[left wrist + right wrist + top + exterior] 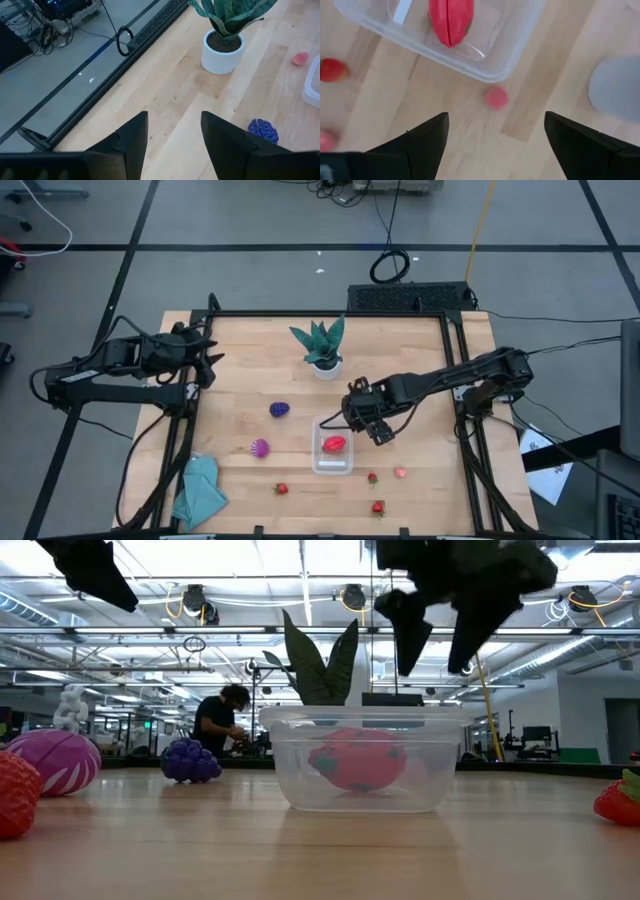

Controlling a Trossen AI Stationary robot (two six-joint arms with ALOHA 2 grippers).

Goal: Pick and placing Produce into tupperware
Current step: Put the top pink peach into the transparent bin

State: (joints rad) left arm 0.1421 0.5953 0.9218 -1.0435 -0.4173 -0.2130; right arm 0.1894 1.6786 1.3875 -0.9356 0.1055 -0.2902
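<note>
1. Nearest the low camera, a red strawberry (15, 795) sits at the desk's (420, 370) front edge, at 9 o'clock from the tupperware (365, 760).
2. No writing can be read.
3. The tupperware holds one red fruit (334, 444); the right gripper (375, 423) hovers just past its 1 o'clock corner.
4. Its fingers (422, 137) spread wide, empty.
5. The left gripper (207, 355) waits at the desk's 10 o'clock edge, fingers (131, 140) slightly parted, holding nothing.
6. A purple fruit (280, 409) lies at 10 o'clock from the tupperware.
</note>
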